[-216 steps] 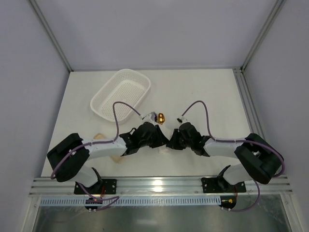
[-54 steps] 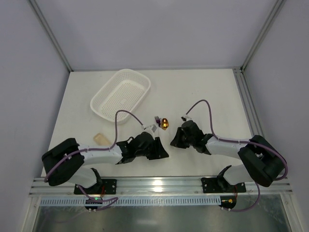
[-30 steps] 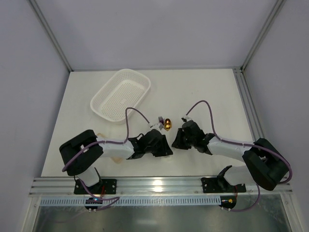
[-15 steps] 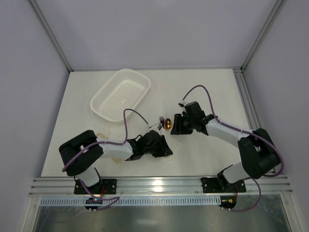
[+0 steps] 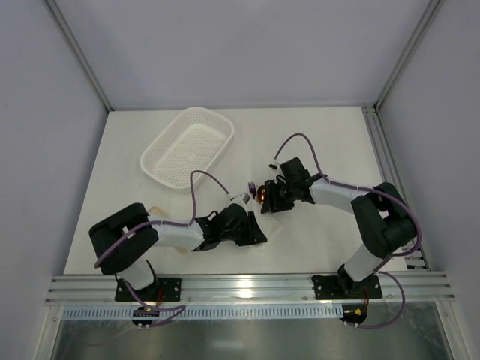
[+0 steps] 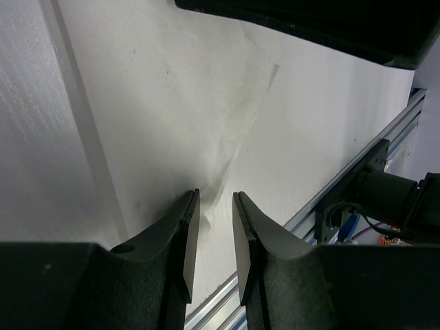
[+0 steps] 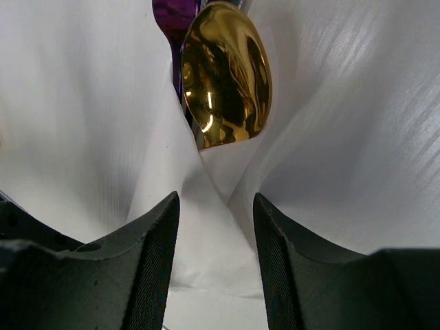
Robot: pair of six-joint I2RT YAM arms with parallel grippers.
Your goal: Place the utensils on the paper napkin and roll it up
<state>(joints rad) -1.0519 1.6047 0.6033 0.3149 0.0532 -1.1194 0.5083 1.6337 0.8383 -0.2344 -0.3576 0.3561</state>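
The paper napkin [image 7: 199,234] is wrapped into a loose roll around the utensils. From its far end stick out the gold spoon bowl [image 7: 227,72] and the purple fork tip [image 7: 175,14]; the grey-silver spoon is hidden. My right gripper [image 7: 216,199] is open, its jaws straddling the roll just in front of the gold bowl [image 5: 262,195]. My left gripper [image 6: 214,196] stands narrowly open at the roll's near end, a creased napkin edge [image 6: 237,130] running down between its tips. From above, the left gripper [image 5: 246,227] and right gripper [image 5: 271,198] sit close together.
A white perforated basket [image 5: 189,146] lies at the back left. A beige slab [image 5: 154,212] shows beside the left arm. The aluminium rail [image 5: 247,289] runs along the table's near edge.
The right gripper has swung back and left, up to the gold spoon bowl. The left gripper has stayed at the roll's near end, and the bundle has shifted slightly right.
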